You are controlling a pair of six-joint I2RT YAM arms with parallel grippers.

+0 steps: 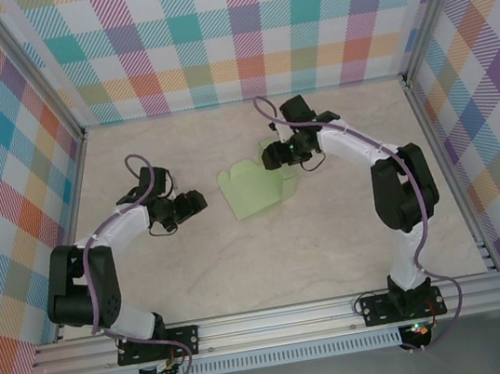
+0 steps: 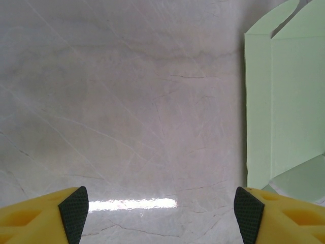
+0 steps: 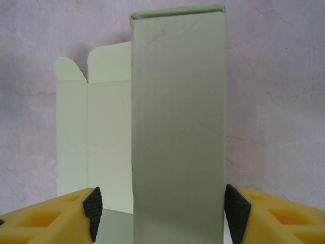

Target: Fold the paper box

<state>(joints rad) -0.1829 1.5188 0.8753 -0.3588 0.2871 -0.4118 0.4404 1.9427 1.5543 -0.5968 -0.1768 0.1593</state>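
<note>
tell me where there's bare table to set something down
Bare table runs between the paper box and the near rail, and along the foot of the back wall. The middle is crowded: the box lies between the left gripper and the right gripper, which straddles its raised panel.

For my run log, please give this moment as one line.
paper box: one panel lifted, rest flat | right claw: open, around lifted panel | left claw: open, empty, near box

paper box (image 3: 106, 127): panel upright | right end effector (image 3: 161, 207): parted, straddling it
</note>
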